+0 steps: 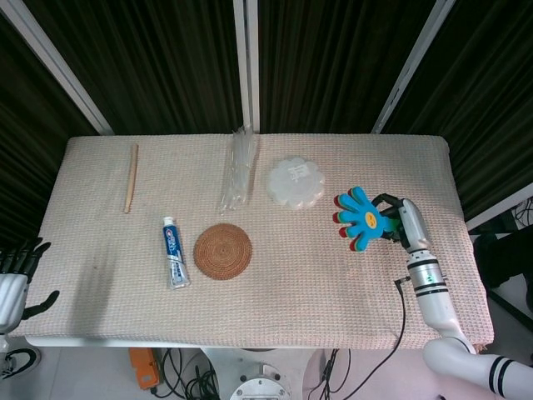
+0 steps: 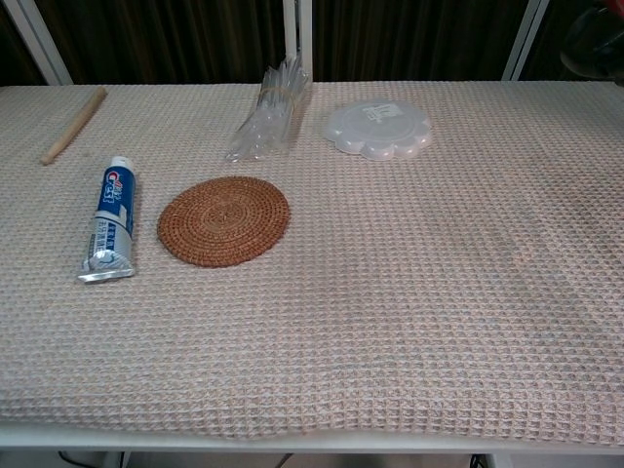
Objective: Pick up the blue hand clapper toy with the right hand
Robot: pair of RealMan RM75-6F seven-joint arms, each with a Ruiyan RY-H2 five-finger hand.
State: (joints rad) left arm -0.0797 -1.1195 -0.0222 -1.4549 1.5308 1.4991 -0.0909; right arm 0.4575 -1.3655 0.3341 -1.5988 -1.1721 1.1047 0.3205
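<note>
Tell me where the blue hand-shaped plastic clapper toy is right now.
In the head view, the blue hand-shaped clapper toy is at the table's right side, held by the right hand, just right of the white scalloped plastic lid.

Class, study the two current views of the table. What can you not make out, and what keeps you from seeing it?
- Blue hand clapper toy: its handle, head view, hidden inside the right hand.
- The same toy, chest view: almost wholly cut off by the top right edge.
- Left hand: head view, partly cut off by the left edge.
- Toothpaste tube: small print too fine.
</note>
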